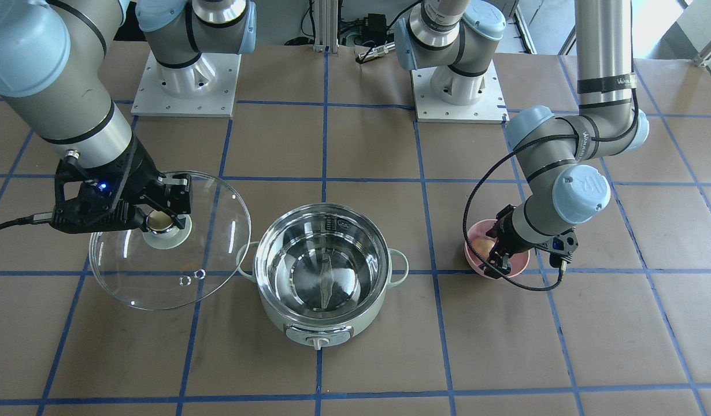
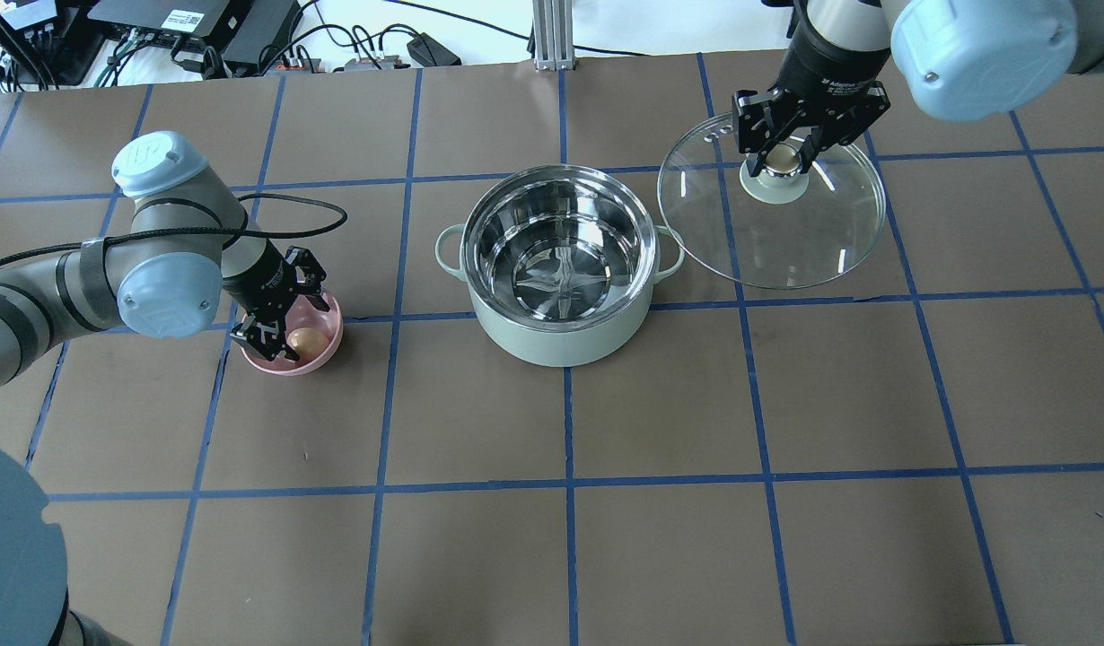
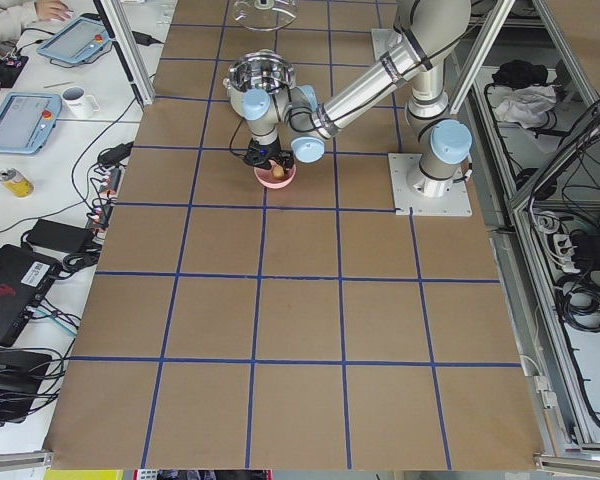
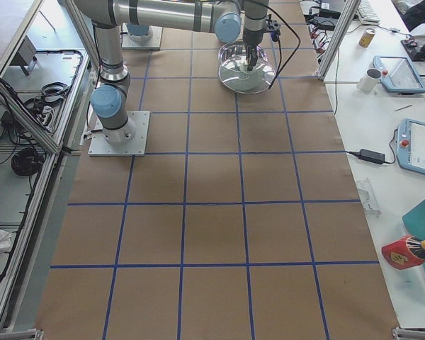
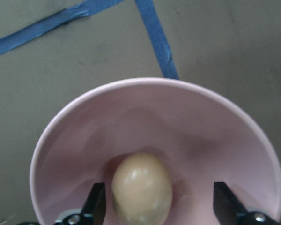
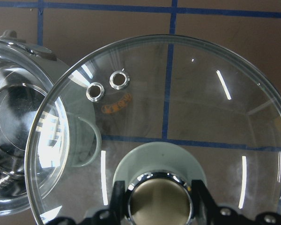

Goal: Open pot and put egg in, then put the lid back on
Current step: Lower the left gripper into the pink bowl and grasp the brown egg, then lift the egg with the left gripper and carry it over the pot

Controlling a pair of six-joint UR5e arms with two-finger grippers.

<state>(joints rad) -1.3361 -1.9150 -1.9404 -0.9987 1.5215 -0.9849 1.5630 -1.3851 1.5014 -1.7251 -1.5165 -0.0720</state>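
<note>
- My left gripper [image 5: 160,208] is spread wide and down inside the small round pink plastic bowl [image 5: 203,131]. One finger is just beside the small tan-brown oval egg [image 5: 142,190] and the other is well apart from it. Nothing is gripped.
- The egg lies at the bottom of the pink bowl, on the left side of the brown paper-covered table with blue tape grid [image 2: 660,404], well left of the pot.
- The round pale mint-green electric pot with shiny steel inside [image 2: 561,336] sits mid-table, open and empty.
- My right gripper [image 6: 159,206] is clamped on the beige round knob [image 2: 782,158] of the large clear glass dome lid [image 2: 785,247].
- The lid is right of the pot and slightly farther away, its edge overlapping the pot's right loop handle. The lid is held up, well clear of the table.
- Step, as I judge it: picking the egg. The pot is open, the egg isn't in, and the lid isn't back on.
- Egg handling guess: light, rigid, smooth, brittle shell, and it rolls. I'd centre it first, since it sits off to one finger, then pinch gently across the short middle.
- Lid handling guess: heavier, stiff, breakable glass. The knob is the only sensible hold, and it may swing.
</note>
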